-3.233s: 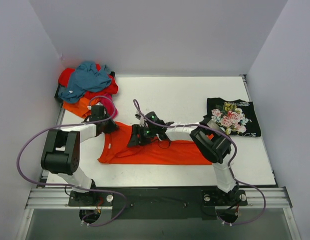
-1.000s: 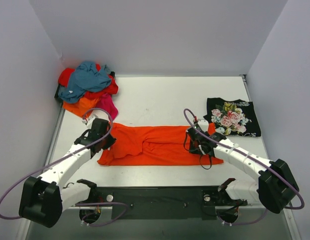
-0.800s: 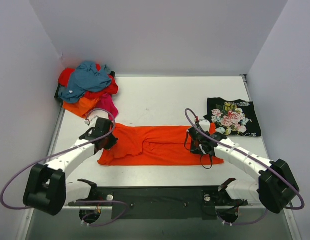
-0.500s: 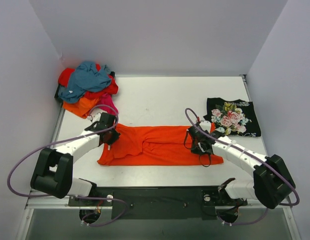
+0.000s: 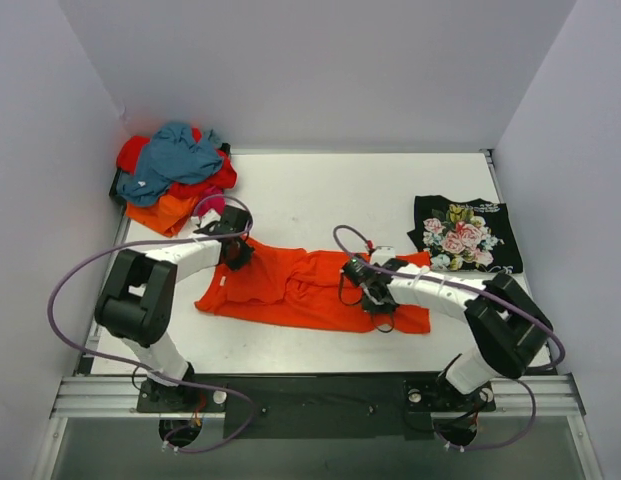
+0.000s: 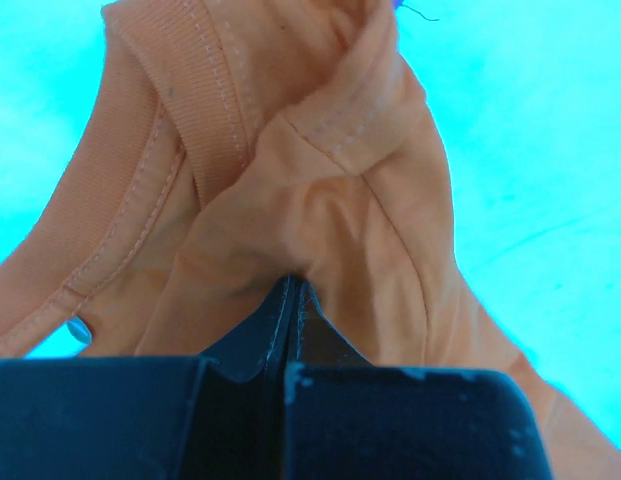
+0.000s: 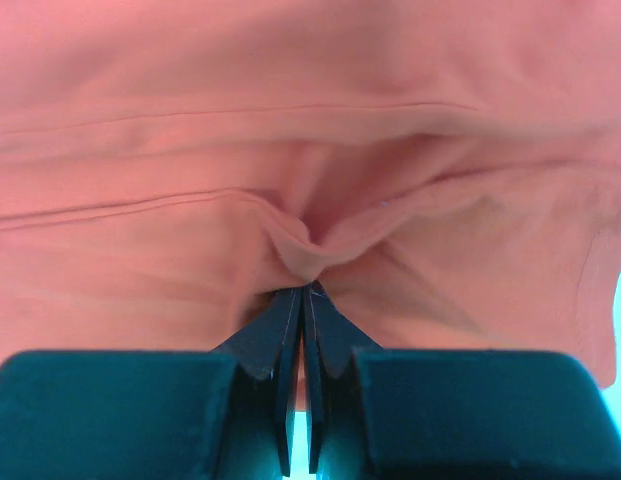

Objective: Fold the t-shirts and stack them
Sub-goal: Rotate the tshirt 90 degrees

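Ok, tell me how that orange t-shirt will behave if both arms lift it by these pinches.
Probably floppy: the orange t-shirt bunches into folds at both shut jaws, so it would likely sag between them. Likely light: the cloth looks thin at the seams. It may drag and rumple rather than slide, as it lies wrinkled on the table.

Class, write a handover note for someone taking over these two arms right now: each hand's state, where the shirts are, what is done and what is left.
The left hand is shut on the orange shirt, pinching cloth beside the collar at its left end.
The right hand is shut on the same shirt, pinching a ridge of cloth toward its right end.
That shirt lies partly bunched on the table, mid-fold.
The black floral shirt lies folded at the right.
The pile of shirts sits unfolded in the far left corner.
Done: the black one.
Left: finish the orange one, stack it, then work through the pile.
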